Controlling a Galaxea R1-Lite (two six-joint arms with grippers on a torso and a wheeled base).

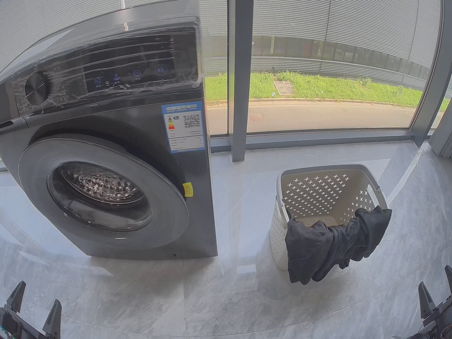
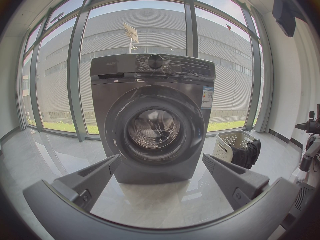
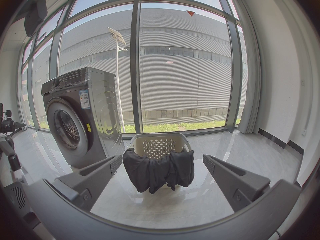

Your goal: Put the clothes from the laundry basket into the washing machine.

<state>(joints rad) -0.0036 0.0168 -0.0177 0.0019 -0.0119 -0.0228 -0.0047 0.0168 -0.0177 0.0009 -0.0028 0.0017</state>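
A dark grey washing machine [image 1: 108, 133] stands on the floor at the left, its round door [image 1: 101, 196] shut. To its right sits a white laundry basket [image 1: 325, 191] with black clothes [image 1: 334, 243] draped over its near rim. My left gripper [image 1: 34, 304] is low at the front left, open and holding nothing; in the left wrist view it [image 2: 161, 160] faces the machine [image 2: 151, 117]. My right gripper [image 1: 438, 288] is low at the front right, open and holding nothing; in the right wrist view it [image 3: 162, 160] faces the basket [image 3: 160, 144] and the clothes [image 3: 158, 170].
A glass window wall with a grey upright post [image 1: 240, 67] runs behind the machine and the basket. The pale marble floor [image 1: 235, 297] lies open between the grippers and both objects. A white wall [image 3: 283, 94] stands to the right of the basket.
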